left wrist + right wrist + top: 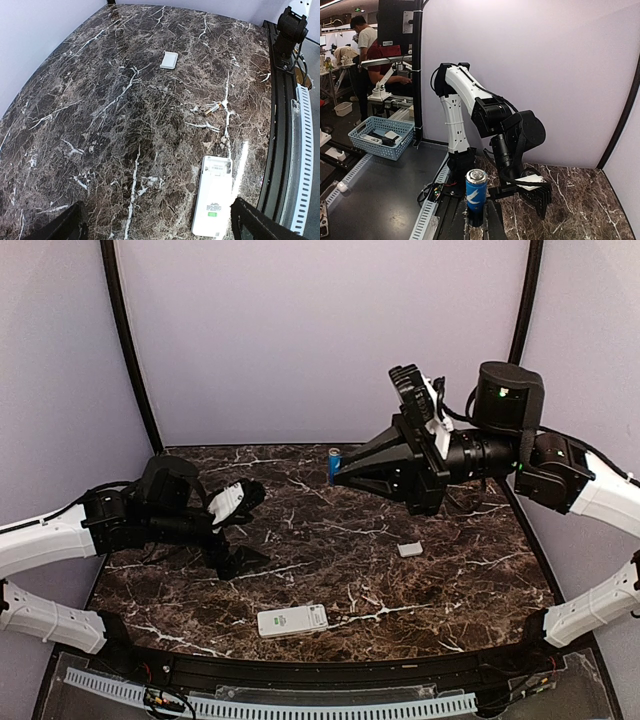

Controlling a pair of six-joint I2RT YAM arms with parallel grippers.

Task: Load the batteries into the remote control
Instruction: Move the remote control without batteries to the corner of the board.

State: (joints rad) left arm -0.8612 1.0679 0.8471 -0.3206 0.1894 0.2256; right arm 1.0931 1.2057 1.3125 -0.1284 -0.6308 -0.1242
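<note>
The remote control (pixel 292 620) lies flat near the table's front edge, plain back up. In the left wrist view (pixel 212 202) its battery bay at the far end is uncovered. My right gripper (pixel 338 472) is raised over the back middle of the table and shut on one blue battery (pixel 333 465), seen from the side with its metallic cap on top in the right wrist view (pixel 476 192). My left gripper (pixel 236 528) hovers at the left, open wide and empty, its fingers (pixel 260 222) framing the remote's near end. No second blue battery is clearly in view.
The thin white cover plate (pixel 410 549) lies right of centre and also shows in the left wrist view (pixel 169 60). A tiny pale slim item (pixel 214 107) lies between plate and remote; I cannot tell what it is. A black rail (pixel 280 150) borders the front edge.
</note>
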